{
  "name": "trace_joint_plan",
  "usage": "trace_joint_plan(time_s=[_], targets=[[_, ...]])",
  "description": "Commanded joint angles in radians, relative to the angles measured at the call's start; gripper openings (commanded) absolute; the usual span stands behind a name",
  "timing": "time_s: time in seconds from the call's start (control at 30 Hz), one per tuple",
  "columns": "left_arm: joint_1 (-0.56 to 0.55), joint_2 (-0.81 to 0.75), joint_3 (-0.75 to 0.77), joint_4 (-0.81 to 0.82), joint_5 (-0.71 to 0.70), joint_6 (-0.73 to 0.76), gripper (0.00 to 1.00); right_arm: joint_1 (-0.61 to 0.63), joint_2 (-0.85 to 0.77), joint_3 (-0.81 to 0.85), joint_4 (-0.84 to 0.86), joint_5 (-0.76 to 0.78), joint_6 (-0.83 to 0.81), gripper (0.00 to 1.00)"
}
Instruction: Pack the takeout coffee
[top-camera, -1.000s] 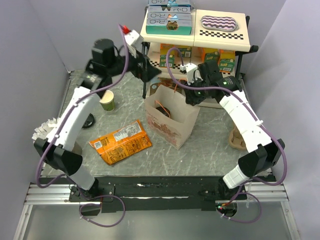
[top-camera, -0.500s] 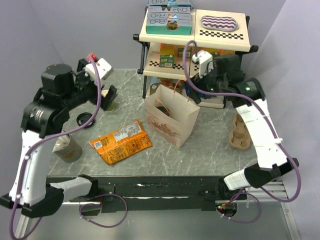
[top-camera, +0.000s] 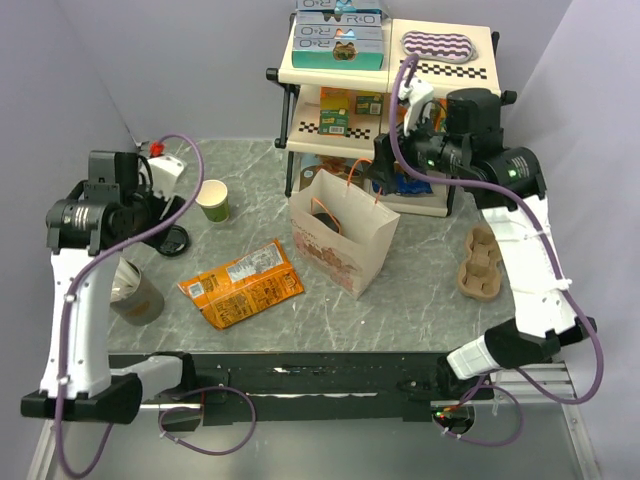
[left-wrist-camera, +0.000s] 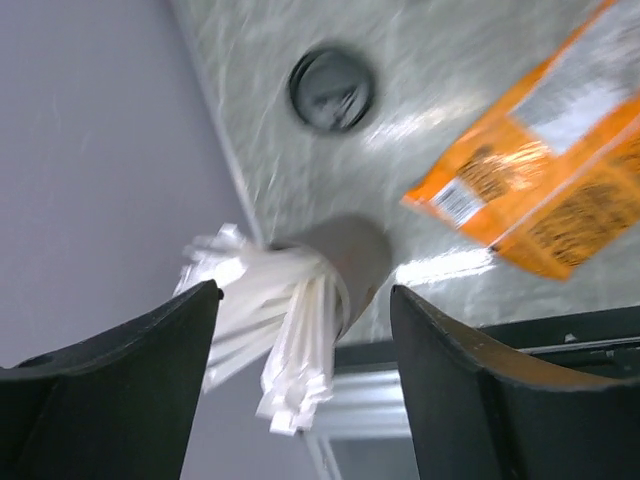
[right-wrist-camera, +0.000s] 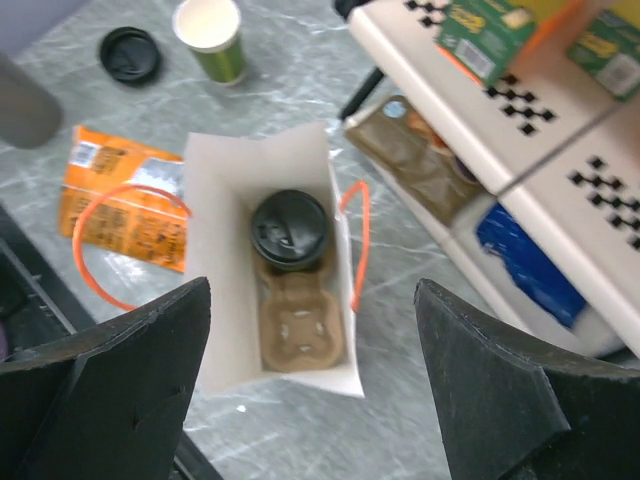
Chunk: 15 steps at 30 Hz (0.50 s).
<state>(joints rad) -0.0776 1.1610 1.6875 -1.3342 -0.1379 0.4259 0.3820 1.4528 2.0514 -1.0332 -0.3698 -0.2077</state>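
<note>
Sitting inside the paper bag (right-wrist-camera: 225, 300), the takeout coffee (right-wrist-camera: 290, 230) stands upright with its black lid on. It is slotted into one pocket of a cardboard cup carrier (right-wrist-camera: 300, 325) that lies on the bag's floor. The bag stands open near the middle of the grey marbled tabletop (top-camera: 420, 300), its orange handles splayed to either side, just in front of the shelf rack (top-camera: 390, 60).

The right end effector (right-wrist-camera: 312, 288) hangs above the bag's mouth with its fingers spread wide and nothing between them. It is clear of the bag and the cup.

The left end effector (left-wrist-camera: 305, 292) is well apart from the bag, over the tabletop's left edge. Its fingers are also set wide and empty. Below it stands a grey cup (left-wrist-camera: 350, 255) stuffed with white paper-wrapped sticks (left-wrist-camera: 270, 330) that fan out over its rim.

A loose black lid (top-camera: 172, 240) lies flat on the tabletop, and just behind it stands a lidless green cup (top-camera: 213, 200) with a cream inside. An orange snack packet (top-camera: 241, 283) lies flat between the grey cup and the bag, near the bag's front left corner. A second cardboard carrier (top-camera: 480, 265) rests on the tabletop to the right of the bag, under the right arm. The rack holds green boxes (right-wrist-camera: 480, 30) on its middle level, and a brown packet (right-wrist-camera: 410, 150) and a blue packet (right-wrist-camera: 520, 250) on the lowest level.
</note>
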Motion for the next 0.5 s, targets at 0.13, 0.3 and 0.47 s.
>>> trace_joint_plan(time_s=[0.13, 0.3, 0.47], targets=[[0.200, 0.181, -0.005, -0.039, -0.227, -0.058, 0.70, -0.005, 0.021, 0.027, 0.013, -0.109, 0.057, 0.88], [0.214, 0.238, 0.012, -0.036, -0.233, -0.059, 0.64, -0.005, 0.012, -0.007, 0.013, -0.110, 0.053, 0.88], [0.222, 0.289, 0.017, -0.028, -0.189, -0.065, 0.52, -0.005, 0.015, 0.000, 0.015, -0.106, 0.048, 0.88]])
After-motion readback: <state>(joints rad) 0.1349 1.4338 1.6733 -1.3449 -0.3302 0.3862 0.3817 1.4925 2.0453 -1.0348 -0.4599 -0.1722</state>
